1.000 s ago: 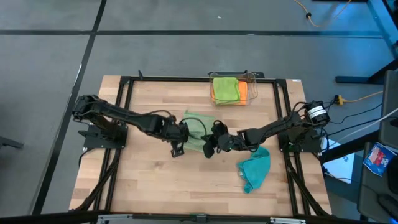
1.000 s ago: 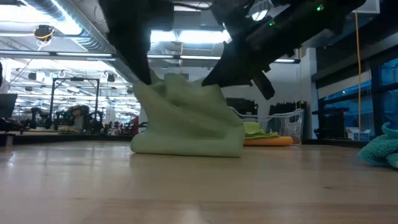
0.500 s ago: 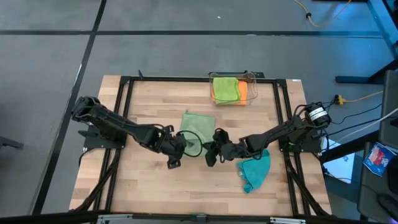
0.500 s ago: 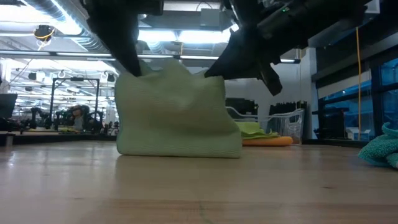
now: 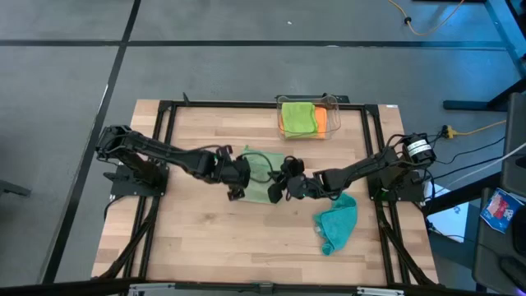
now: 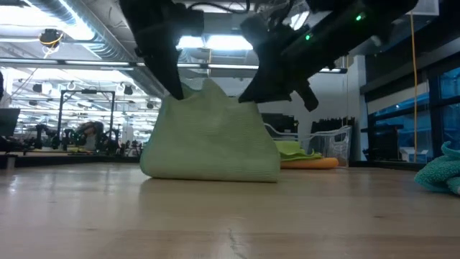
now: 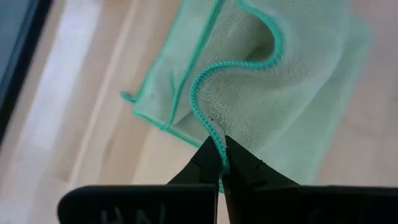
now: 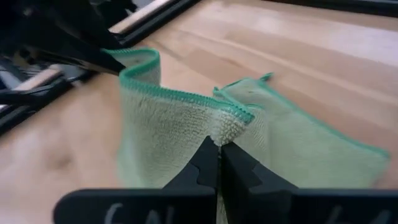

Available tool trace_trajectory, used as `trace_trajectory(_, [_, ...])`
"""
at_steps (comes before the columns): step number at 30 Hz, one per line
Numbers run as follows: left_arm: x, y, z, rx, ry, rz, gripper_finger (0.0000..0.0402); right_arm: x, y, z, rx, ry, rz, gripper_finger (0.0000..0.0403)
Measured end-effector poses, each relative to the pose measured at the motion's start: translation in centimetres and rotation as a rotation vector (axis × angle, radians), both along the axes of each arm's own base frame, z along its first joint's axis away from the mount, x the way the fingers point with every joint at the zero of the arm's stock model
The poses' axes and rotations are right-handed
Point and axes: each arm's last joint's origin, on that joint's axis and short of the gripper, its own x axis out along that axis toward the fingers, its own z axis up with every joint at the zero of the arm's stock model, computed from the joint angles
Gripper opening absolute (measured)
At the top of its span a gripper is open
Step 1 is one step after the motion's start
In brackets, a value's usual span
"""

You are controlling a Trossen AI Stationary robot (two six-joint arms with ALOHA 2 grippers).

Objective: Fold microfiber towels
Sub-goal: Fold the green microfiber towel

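A wooden bench (image 5: 205,238) is surrounded by grey floor (image 5: 205,74). Ceiling lights (image 6: 215,43) are seen at 12 o'clock, dark windows (image 6: 402,115) at 3 o'clock.

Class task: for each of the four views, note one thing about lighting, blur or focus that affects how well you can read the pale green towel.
High view: even light, the pale green towel small but clear. Low view: bright ceiling lights behind leave both arms as silhouettes. Left wrist view: sharp at the hem by the left end effector, the far edge soft. Right wrist view: sharp weave at the right end effector, the background blurred.
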Motion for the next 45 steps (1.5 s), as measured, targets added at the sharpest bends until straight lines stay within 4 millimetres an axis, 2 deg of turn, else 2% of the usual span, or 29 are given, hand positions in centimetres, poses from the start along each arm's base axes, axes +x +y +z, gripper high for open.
trace_trajectory(12, [0.6,6.1,-0.6,0.002,0.063,0.059,0.0004,0.0,-4.7,-0.9,0.030,0.116,-0.083,0.0005])
trace_trajectory(22, [2.0,9.3,-2.8,-0.066,0.074,0.050,0.0062,-0.3,-6.6,-1.6,0.043,0.182,-0.120,0.0012])
trace_trajectory(28, [1.8,10.4,-3.0,-0.058,0.094,0.064,0.0086,-0.3,-7.8,-1.9,0.049,0.196,-0.152,0.0077])
trace_trajectory(35, [1.1,10.5,-2.8,-0.051,0.141,0.077,0.0088,-0.7,-8.7,-2.3,0.077,0.241,-0.177,0.0154])
trace_trajectory(41, [0.0,10.0,-2.9,-0.074,0.244,0.119,0.0087,-1.3,-8.6,-2.1,0.122,0.256,-0.215,0.0166])
trace_trajectory(45, [-1.1,9.1,-2.5,-0.090,0.316,0.135,0.0087,-1.2,-7.2,-0.9,0.077,0.222,-0.136,0.0167])
